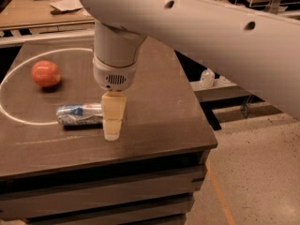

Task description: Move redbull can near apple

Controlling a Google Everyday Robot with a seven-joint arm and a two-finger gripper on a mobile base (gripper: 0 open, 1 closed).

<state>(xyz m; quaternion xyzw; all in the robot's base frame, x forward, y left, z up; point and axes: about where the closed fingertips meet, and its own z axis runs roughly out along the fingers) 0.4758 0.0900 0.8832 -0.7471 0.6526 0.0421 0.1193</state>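
the gripper [111, 134] is hanging from the thick white wrist [115, 55] of the arm [197, 27] and pointing straight down over the front part of the dark surface [159, 102], its pale cream tip held clear above the top of the surface; from this side it is showing as one tapering column, so i cannot tell whether it is spread or pressed together, and it is not holding anything that is showing; the redbull can [78, 114] is lying on its side on the surface, its long axis running left to right, with its right end just beside the gripper, and whether the two are touching cannot be told; the can's left end is meeting the white ring line [14, 116] drawn on the surface; the apple [46, 73] is resting inside that ring, behind and to the left of the can, apart from it with bare surface lying between them; the big white arm is crossing the upper right of the view; beyond the surface's right edge a small clear bottle [207, 78] is standing on a lower ledge, and speckled floor [262, 172] is showing below
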